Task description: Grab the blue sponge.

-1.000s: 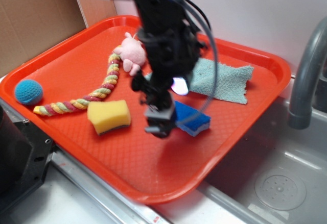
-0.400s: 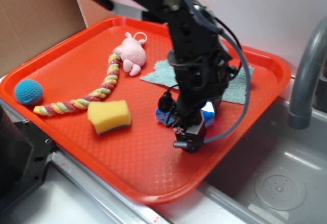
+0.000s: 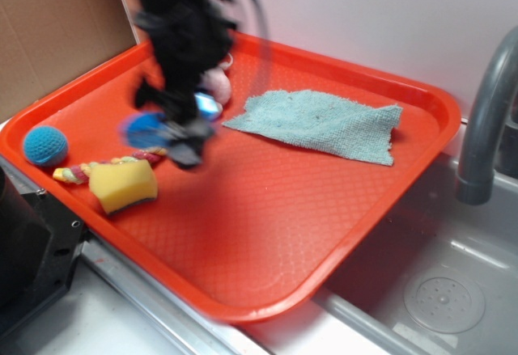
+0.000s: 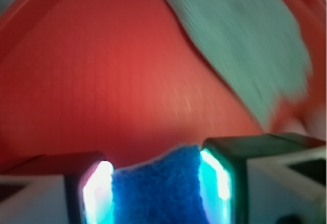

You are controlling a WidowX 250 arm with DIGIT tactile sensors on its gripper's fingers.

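My gripper is shut on the blue sponge and holds it above the left part of the orange tray, blurred by motion. In the wrist view the blue sponge is squeezed between my two lit fingers, and my gripper hangs over bare tray floor. The black arm hides part of the pink plush toy behind it.
A yellow sponge lies at the tray's left front, by a coloured rope toy and a teal crocheted ball. A teal cloth lies at the back right. A grey faucet and sink are at right, cardboard at back left.
The gripper closed on the blue sponge at the tray's middle right, lifted it and swung left across the tray. The yellow sponge has shifted left.
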